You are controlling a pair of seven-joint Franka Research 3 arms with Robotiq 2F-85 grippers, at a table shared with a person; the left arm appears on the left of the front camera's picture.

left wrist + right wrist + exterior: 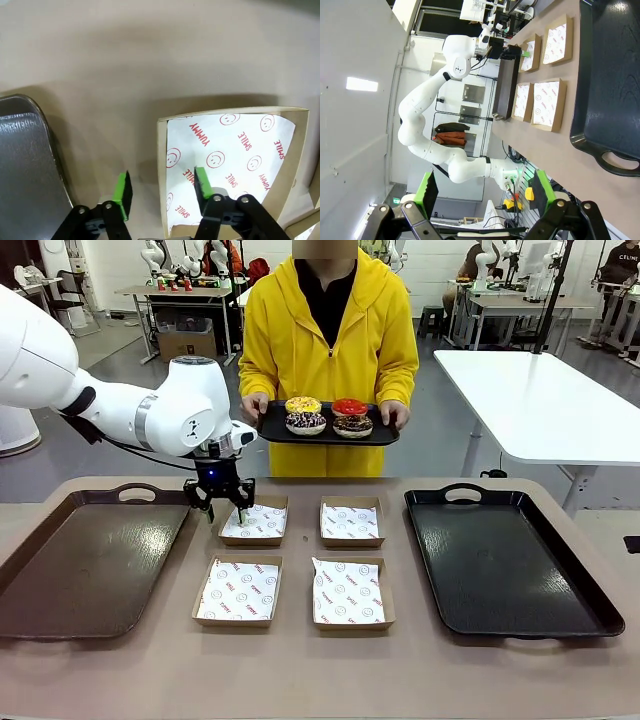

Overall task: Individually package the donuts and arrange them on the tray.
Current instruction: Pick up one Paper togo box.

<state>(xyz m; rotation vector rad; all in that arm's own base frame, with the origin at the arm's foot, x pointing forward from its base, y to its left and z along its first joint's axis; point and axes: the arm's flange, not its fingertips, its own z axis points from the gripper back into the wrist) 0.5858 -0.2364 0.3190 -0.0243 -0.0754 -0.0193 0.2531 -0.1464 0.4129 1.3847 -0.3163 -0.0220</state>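
Judging by looks, the donuts point(306, 424) are light, soft and easy to crush. The glossy icing would probably smear or stick to the pads, and the sprinkles would shed. A gentle pinch seems best, taken low on the bare sides under the icing or with one finger through the hole.

All four lie on a small tray point(272, 430) that the person holds in both hands at 12 o'clock beyond the table point(300, 680), well apart from both claws. On it the yellow donut point(303, 404) is at 10 o'clock, the red donut point(349, 407) at 2, the sprinkled donut at 8 and the dark donut point(352, 426) at 4.

The left claw point(227, 514) is spread, astride the 9 o'clock wall of the far-left box point(262, 530). One pad is over the liner point(235, 150), the other over bare table, and nothing is pinched. The right claw point(484, 187) hangs spread with nothing between its pads.

Three more boxes point(348, 593) lie beside the far-left one at the table's middle. A brown tray point(90, 570) is at 9 o'clock and a black tray point(500, 560) at 3. No donut is boxed yet.

The liner is printed in red with "SMILE", "YUMMY" and smiley faces. No writing can be read on the donuts or the trays.
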